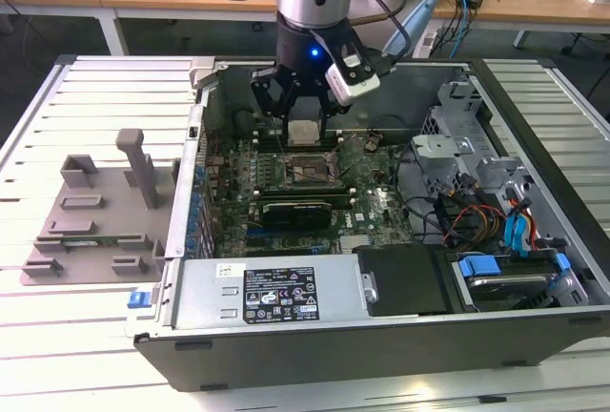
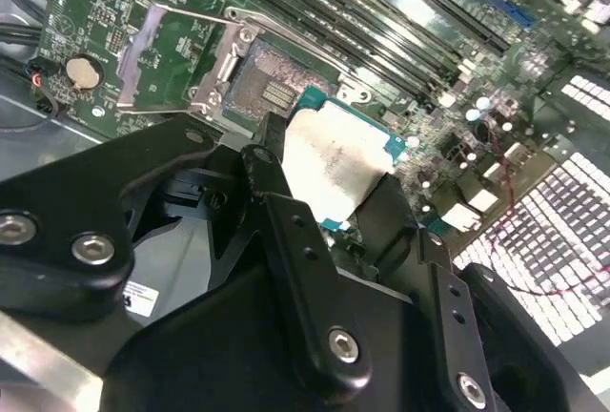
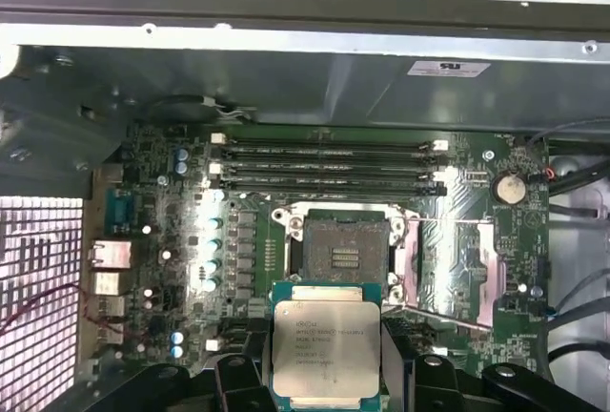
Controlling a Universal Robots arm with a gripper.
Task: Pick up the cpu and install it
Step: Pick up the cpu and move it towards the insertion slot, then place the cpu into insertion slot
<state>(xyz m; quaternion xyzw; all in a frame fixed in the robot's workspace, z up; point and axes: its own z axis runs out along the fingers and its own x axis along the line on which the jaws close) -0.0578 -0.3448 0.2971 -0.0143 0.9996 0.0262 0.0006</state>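
Note:
The cpu (image 1: 303, 132) is a small square chip with a pale silvery top, held edge to edge in my gripper (image 1: 303, 137), which is shut on it. It hangs a little above the motherboard inside the open computer case (image 1: 315, 355). In the first wrist view the cpu (image 3: 326, 345) sits just short of the bare socket (image 3: 343, 245), whose metal frame (image 3: 472, 274) is swung open to one side. In the second wrist view the cpu (image 2: 334, 159) shows between the black fingers (image 2: 272, 178), with the socket (image 2: 272, 92) beyond it.
A long black card (image 1: 297, 212) lies below the socket (image 1: 310, 172). The power supply (image 1: 276, 288) lines the case's front wall. A drive cage with cables (image 1: 505, 231) fills the exterior view's right. A grey fixture tray (image 1: 91, 212) sits outside the case on the left. Memory slots (image 3: 324, 169) run beside the socket.

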